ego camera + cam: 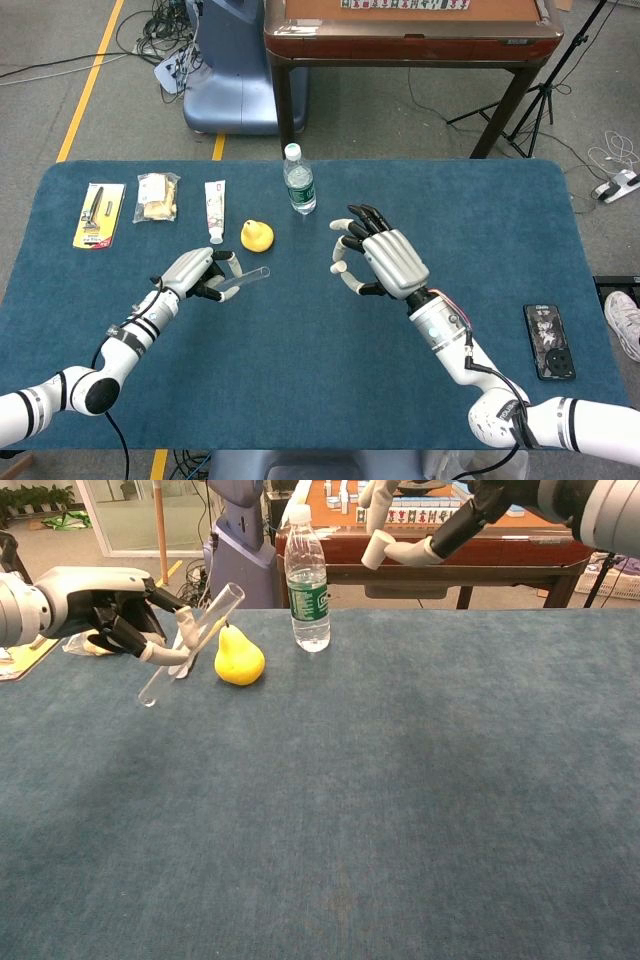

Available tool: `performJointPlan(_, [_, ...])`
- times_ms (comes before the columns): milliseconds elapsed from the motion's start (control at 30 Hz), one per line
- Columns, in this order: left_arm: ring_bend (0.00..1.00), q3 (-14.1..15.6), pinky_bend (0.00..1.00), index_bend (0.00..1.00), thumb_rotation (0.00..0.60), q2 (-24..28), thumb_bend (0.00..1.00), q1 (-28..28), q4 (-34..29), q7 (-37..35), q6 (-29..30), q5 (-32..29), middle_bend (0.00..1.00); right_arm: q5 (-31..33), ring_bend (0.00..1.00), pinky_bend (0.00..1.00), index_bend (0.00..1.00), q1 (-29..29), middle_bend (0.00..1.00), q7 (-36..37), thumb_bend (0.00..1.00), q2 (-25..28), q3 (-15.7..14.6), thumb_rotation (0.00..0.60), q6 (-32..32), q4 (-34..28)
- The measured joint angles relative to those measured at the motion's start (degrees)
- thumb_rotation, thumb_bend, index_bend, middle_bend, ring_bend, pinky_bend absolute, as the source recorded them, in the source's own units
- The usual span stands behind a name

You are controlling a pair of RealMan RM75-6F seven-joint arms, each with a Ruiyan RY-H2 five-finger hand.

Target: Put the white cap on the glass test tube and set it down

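— Left hand (105,615)?
— Raised above the bench (300,400), fingers wrapped round the glass test tube (190,645). Tilted, open mouth up toward one o'clock in the chest view, closed end hanging lower at seven o'clock.
— And from the head view?
— Same hand (195,275) at about nine o'clock of the bench's middle, the tube (245,276) sticking out of it toward three o'clock, pointing at the other hand.
— Right hand (385,262)?
— Also lifted, back turned to the head camera, most fingers spread. Pinching the white cap (377,549) between thumb and a fingertip; seen clearly in the chest view near the top edge, at about two o'clock from the tube's mouth.
— Cap touching the tube?
— No. Well apart, with the water bottle (307,575) showing between them in the chest view.
— Anything near the tube?
— Yellow pear (239,657) just beside it in the chest view, resting on the blue cloth. Behind the pear at twelve o'clock, nothing certain.
— Rest of the bench?
— Along the far left side in the head view: a razor on a yellow card (99,213), a small clear packet (157,196), a white tube of paste (215,210). At the near right edge, around four o'clock, a dark phone (549,341) lying flat.
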Motion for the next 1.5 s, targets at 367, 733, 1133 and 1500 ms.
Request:
performJointPlan(367, [1.0, -2.19, 1.0, 0.58, 0.6, -1.89, 0.29, -1.85, 0.19, -4.92, -2.7, -0.51, 1.0, 1.0, 0.0, 0.0, 0.64, 3.32, 0.22, -1.74, 0.41, -4.74, 1.23, 0.6, 1.6, 2.77])
performJointPlan(733, [1.0, -2.07, 1.0, 0.58, 0.6, -2.97, 0.29, -2.83, 0.0, -5.59, -3.09, -0.28, 1.0, 1.98, 0.0, 0.0, 0.64, 5.67, 0.22, -1.42, 0.41, -8.1, 1.78, 0.6, 1.64, 4.75])
performJointPlan(1133, [1.0, -2.28, 1.0, 0.58, 0.6, -3.69, 0.29, -3.52, 0.43, -5.77, -2.71, -1.05, 1.0, 2.32, 0.0, 0.0, 0.64, 6.68, 0.22, -2.1, 0.41, -9.02, 1.23, 0.6, 1.7, 4.7])
performJointPlan(1500, [1.0, -2.07, 1.0, 0.58, 0.6, -3.82, 0.29, -3.75, 0.71, -5.69, -2.49, -1.04, 1.0, 2.69, 0.0, 0.0, 0.64, 7.0, 0.22, -2.54, 0.41, -8.69, 0.8, 0.6, 1.67, 5.0])
